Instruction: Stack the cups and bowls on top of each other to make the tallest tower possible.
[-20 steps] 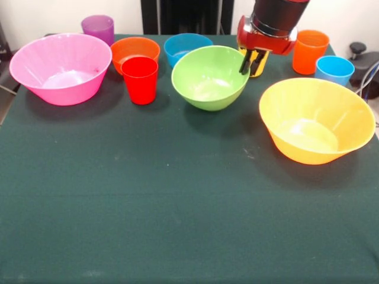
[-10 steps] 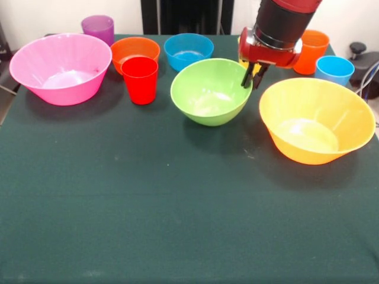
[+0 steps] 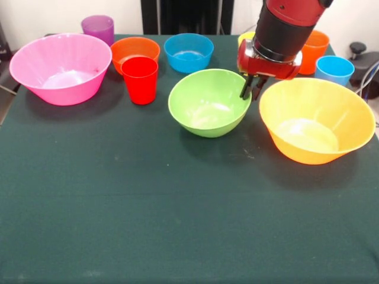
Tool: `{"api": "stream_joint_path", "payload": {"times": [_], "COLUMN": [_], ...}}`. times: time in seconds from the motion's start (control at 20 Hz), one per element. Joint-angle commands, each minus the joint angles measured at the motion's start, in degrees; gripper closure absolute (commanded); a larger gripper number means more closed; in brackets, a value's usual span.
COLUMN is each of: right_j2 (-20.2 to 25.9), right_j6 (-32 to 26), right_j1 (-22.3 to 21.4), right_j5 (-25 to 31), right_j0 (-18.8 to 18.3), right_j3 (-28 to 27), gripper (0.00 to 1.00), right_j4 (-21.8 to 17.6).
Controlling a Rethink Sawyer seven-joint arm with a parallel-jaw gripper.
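One gripper pinched the green bowl by its rim, beside the yellow-orange bowl. No tower stood yet. Lifting should be slow and level, since a rim pinch could slip.

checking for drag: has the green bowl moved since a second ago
Yes. The green bowl has slid toward the camera, away from the blue bowl that it used to overlap, with the gripper at its rim.

Arm reaches down, gripper nearly closed.
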Motion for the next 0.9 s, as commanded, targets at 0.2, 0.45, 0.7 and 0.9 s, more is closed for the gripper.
{"api": "stream_joint_path", "payload": {"times": [0.2,0.45,0.7,0.9], "right_j2": [3.6,2.9,2.6,2.7], "right_j6": [3.7,3.5,3.7,3.9], "right_j1": [3.7,5.7,6.5,6.3], "right_j5": [3.9,6.0,4.5,3.1], "right_j0": [-1.6,-1.9,-2.0,-2.1], "right_j3": [-6.9,-11.2,-12.0,-10.9], "gripper": [1.00,1.00,1.00,1.00], "right_j4": [-2.2,-2.2,-2.4,-2.4]}}
